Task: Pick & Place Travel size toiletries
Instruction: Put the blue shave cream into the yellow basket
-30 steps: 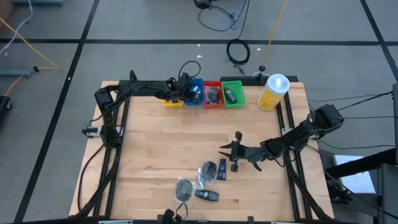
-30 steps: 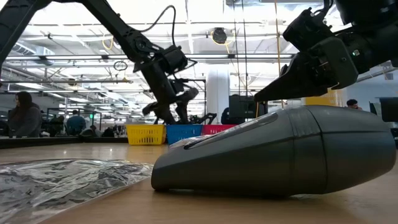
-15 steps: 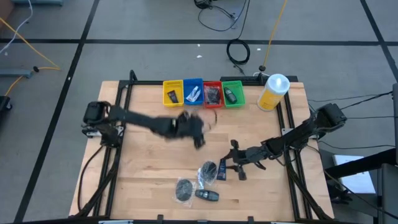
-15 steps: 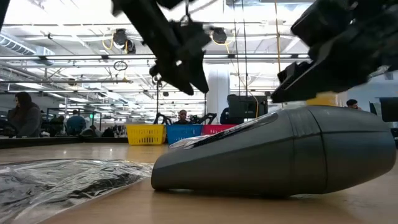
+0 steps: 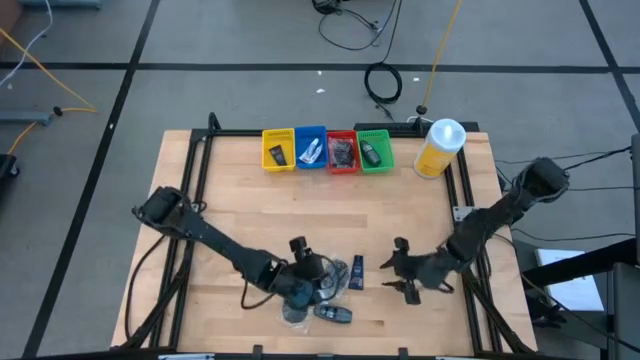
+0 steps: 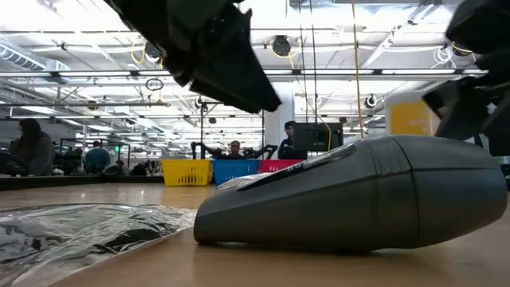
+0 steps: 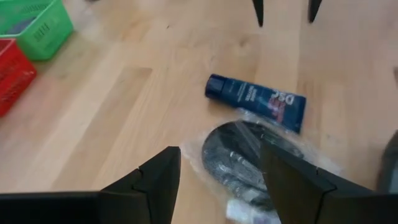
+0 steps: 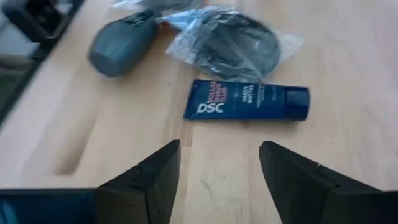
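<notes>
Several toiletries lie near the table's near edge: a dark blue tube (image 5: 357, 272) (image 8: 245, 102), a clear-wrapped packet with a dark disc (image 5: 331, 281) (image 7: 249, 162), a second wrapped grey disc (image 5: 295, 308) and a dark grey oblong item (image 5: 333, 313) (image 6: 351, 199). My left gripper (image 5: 318, 280) (image 7: 219, 152) hovers open over the wrapped packet, pointing toward the table's right. My right gripper (image 5: 390, 270) (image 8: 219, 146) is open just right of the blue tube, pointing at it. Neither touches anything.
Yellow (image 5: 278, 148), blue (image 5: 311, 147), red (image 5: 343, 150) and green (image 5: 375, 148) trays line the far edge, each holding small items. A big yellow white-capped bottle (image 5: 440, 147) stands to their right. Bare wood lies between the trays and the toiletries.
My left gripper has swept from the trays at the far edge across the table to the near edge and come down over the wrapped packet. My right gripper has drawn back from the blue tube toward the table's near and right edges. The toiletries have stayed in place.
</notes>
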Controlling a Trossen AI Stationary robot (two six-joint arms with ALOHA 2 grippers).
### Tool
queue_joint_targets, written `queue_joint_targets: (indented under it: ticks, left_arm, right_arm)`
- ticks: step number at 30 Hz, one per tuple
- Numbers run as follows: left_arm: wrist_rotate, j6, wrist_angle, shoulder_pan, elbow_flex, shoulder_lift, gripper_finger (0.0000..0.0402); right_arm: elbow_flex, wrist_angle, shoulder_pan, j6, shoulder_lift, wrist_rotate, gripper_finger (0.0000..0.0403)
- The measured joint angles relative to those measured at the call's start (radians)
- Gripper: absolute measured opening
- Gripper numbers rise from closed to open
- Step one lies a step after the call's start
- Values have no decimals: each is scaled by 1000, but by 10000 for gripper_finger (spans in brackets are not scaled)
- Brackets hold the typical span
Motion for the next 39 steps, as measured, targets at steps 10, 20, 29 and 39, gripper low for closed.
queue_joint_targets:
  ticks: [10,20,29,39]
  left_arm:
    - [174,81,200,78,0,82,196]
    - [342,77,365,167,0,169,191]
    - [376,74,353,236,0,179,191]
    - [254,-19,102,317,0,92,191]
  right_arm:
    - [0,287,61,-29,248,204,188]
    - [0,308,-81,88,295,43,268]
    - [5,480,-190,8,407,130,283]
    - [97,515,-372,-81,509,191,277]
